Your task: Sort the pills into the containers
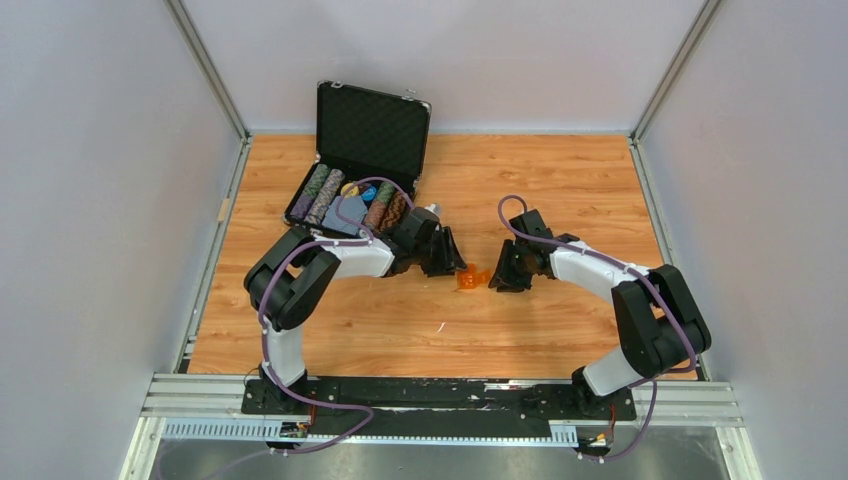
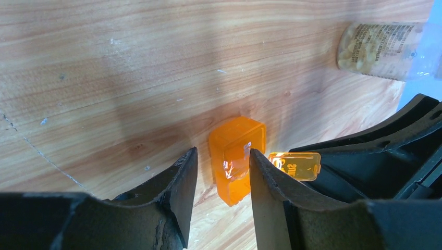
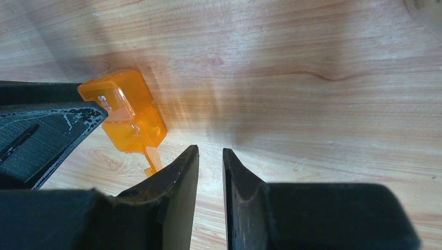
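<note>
The container is a tiny translucent orange box of joined compartments, lying on the wooden table between my two grippers. In the left wrist view the box sits just past my open left gripper, near the right finger, with one small lid flap hanging open. My right gripper is empty, its fingers only a narrow gap apart, and the box lies to its left. A clear bottle of pale pills stands on the table farther off. I see no loose pills.
A large black foam-lined case with rows of striped chips stands open at the back left. The right gripper's black body is close beside the box, and the left gripper's finger shows in the right wrist view. Grey walls enclose the table.
</note>
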